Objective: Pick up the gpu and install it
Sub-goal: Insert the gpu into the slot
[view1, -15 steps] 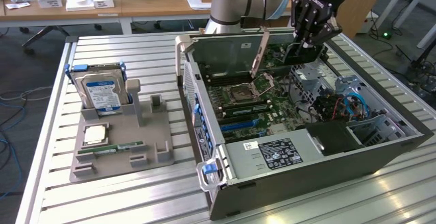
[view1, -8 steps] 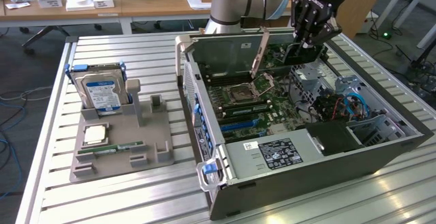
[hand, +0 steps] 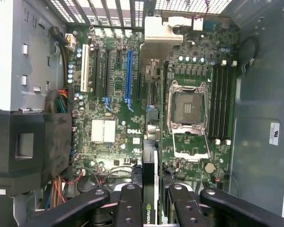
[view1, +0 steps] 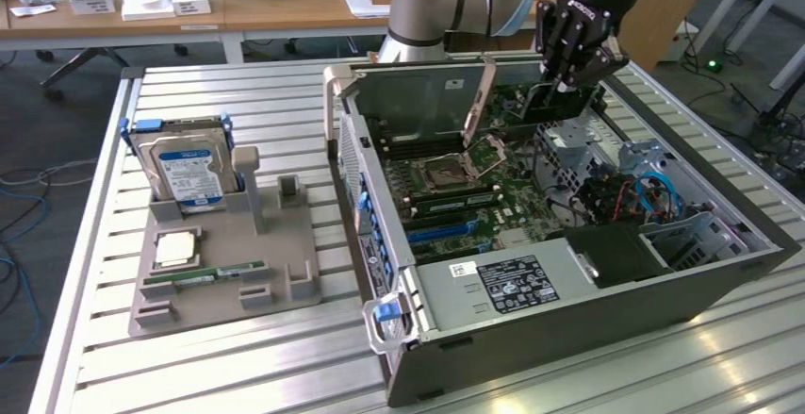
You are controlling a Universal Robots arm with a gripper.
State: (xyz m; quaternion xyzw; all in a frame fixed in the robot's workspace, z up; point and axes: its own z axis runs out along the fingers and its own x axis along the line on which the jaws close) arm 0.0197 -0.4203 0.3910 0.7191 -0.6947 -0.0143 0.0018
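Note:
The gpu is a thin dark card that hangs upright under my gripper, above the far end of the open computer case. My gripper is shut on it. In the wrist view the gpu shows edge-on between the black fingers, its silver end bracket away from the camera. My gripper holds it over the motherboard, between the open CPU socket and the blue expansion slot. The card is above the board, not seated in a slot.
On the exterior view's left a grey parts holder carries a hard drive, a CPU chip and a green RAM stick. Inside the case sit a power supply and cables. A desk stands behind.

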